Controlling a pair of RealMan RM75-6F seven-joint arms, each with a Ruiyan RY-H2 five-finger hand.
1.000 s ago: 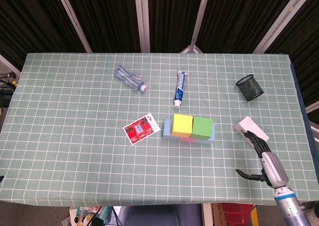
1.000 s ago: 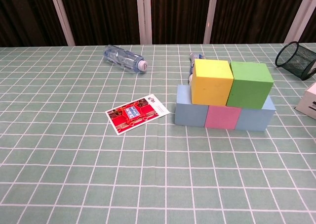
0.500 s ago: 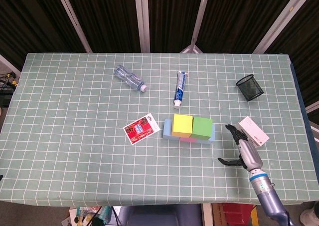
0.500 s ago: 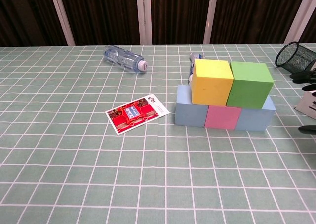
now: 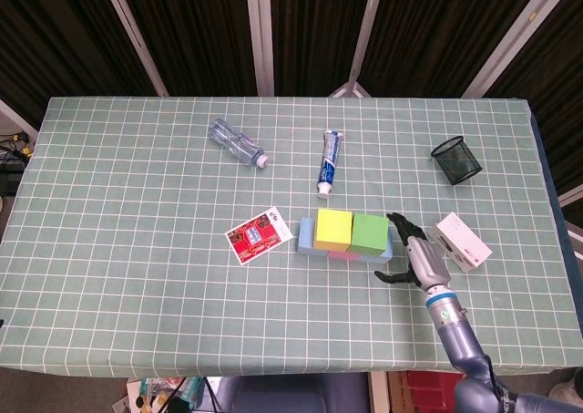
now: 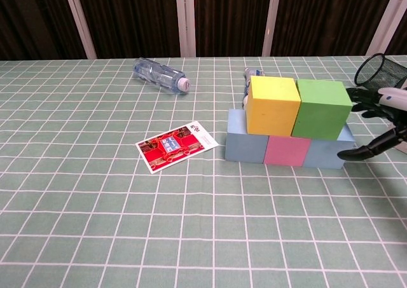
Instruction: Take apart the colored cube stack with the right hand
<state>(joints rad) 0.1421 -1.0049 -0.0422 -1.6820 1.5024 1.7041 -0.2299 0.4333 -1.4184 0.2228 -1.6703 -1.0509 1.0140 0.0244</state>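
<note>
- The flat red-and-white printed card (image 6: 177, 146), at nine o'clock from the cubes, carries print too small to read.
- The blue-and-white toothpaste tube (image 5: 328, 162) has lettering, illegible.

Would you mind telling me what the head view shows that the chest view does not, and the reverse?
Only the head view shows the white box to the right of the right hand, the forearm behind that hand, and the whole table. The chest view shows the stack's front face more fully, with a pink cube between two blue ones beneath the yellow cube and green cube. Both show the open right hand beside the green cube, the water bottle, red card, toothpaste and mesh cup.
</note>
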